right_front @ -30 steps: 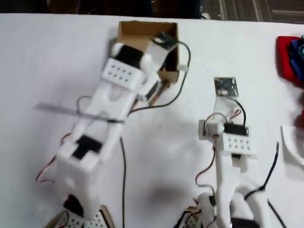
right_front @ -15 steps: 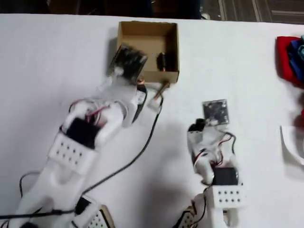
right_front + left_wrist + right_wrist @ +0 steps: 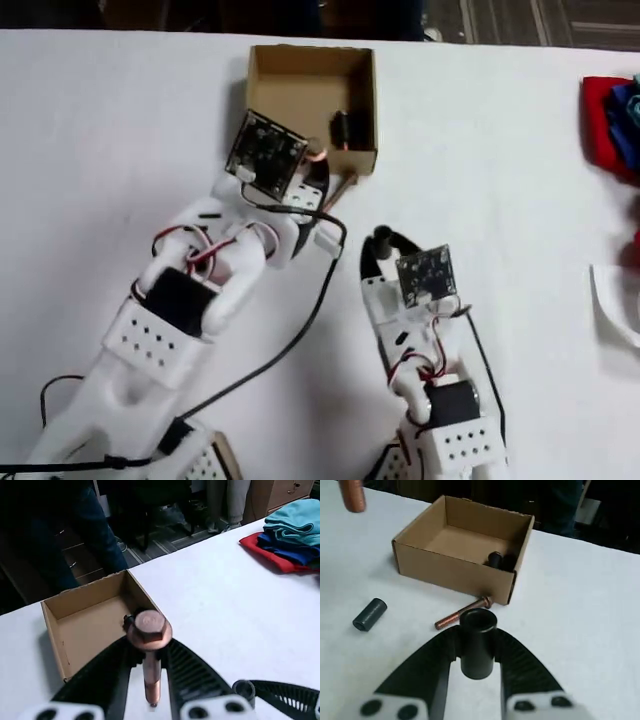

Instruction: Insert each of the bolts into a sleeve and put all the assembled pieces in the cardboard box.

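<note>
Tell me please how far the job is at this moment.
Done: one dark piece, apparently assembled, lies in the brown cardboard box. In hand: the left gripper holds a copper hex-head bolt, and the right gripper holds a black cylindrical sleeve upright; they are not yet joined. Left: a second copper bolt and a second black sleeve lie loose on the white table beside the box.
</note>
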Controlling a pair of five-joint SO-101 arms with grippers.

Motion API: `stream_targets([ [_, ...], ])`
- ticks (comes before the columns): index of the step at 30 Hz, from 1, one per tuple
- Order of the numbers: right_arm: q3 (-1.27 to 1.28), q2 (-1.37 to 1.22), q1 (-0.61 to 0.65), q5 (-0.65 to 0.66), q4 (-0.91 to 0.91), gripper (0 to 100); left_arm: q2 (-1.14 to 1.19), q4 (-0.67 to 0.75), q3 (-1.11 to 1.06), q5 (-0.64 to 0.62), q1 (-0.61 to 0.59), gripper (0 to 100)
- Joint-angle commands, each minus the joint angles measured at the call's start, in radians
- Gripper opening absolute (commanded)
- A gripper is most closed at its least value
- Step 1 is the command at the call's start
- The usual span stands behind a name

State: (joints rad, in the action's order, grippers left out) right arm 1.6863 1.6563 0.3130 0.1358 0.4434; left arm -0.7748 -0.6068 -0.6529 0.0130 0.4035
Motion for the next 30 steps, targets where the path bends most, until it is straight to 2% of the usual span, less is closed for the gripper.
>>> stream_targets([
  [1, 0.012, 0.068, 0.084, -0.063, 0.039, 2.3, -0.034, 0.071, 0.022, -0.011, 0.040, 3],
  [4, 0.011, 0.094, 0.113, -0.147, 0.045, 2.3, -0.034, 0.100, 0.022, -0.006, 0.066, 3],
  [7, 0.011, 0.104, 0.113, -0.301, 0.038, 2.2, -0.032, 0.143, -0.001, -0.005, 0.089, 3],
  [10, 0.011, 0.104, 0.116, -0.427, 0.036, 2.2, -0.032, 0.239, -0.047, -0.008, 0.107, 3],
  [15, 0.011, 0.104, 0.114, -0.354, 0.007, 2.2, -0.021, 0.358, -0.130, -0.011, 0.126, 3],
  [19, 0.011, 0.104, 0.114, -0.278, -0.061, 2.2, 0.048, 0.362, -0.131, -0.012, 0.126, 3],
  [23, 0.011, 0.096, 0.113, -0.265, -0.077, 2.2, 0.087, 0.351, -0.071, -0.052, 0.163, 3],
  [27, 0.011, 0.096, 0.111, -0.264, -0.068, 2.2, 0.095, 0.230, 0.005, -0.161, 0.180, 3],
  [30, 0.011, 0.096, 0.085, -0.218, -0.070, 2.2, 0.087, 0.123, 0.062, -0.192, 0.172, 3],
])
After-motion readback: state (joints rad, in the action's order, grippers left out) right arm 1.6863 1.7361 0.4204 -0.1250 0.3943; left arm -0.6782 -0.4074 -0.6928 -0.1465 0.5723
